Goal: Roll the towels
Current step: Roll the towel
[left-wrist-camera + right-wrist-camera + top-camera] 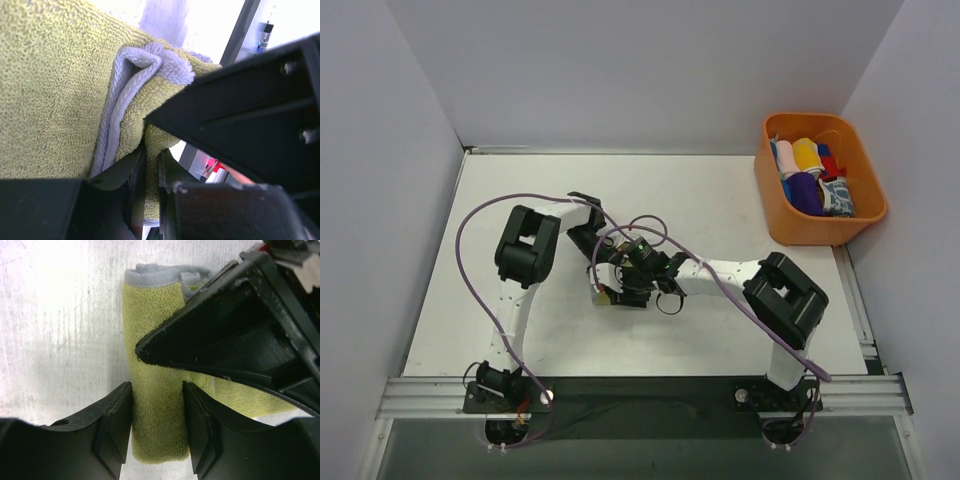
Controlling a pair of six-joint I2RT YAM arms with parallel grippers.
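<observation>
Right wrist: yellow-green towel [157, 430] lies between the jaws (rolled up).

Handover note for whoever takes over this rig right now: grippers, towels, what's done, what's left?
Left gripper: shut on a fold of the yellow-green towel.
Right gripper: jaws either side of the roll; grip unclear.
Towels: the yellow-green one is mid-table between both arms; the blue-and-white towel is in the orange basket with other cloths.
Done: the yellow-green towel looks rolled into a tube.
Left: probably secure the roll and move it to the basket.
</observation>
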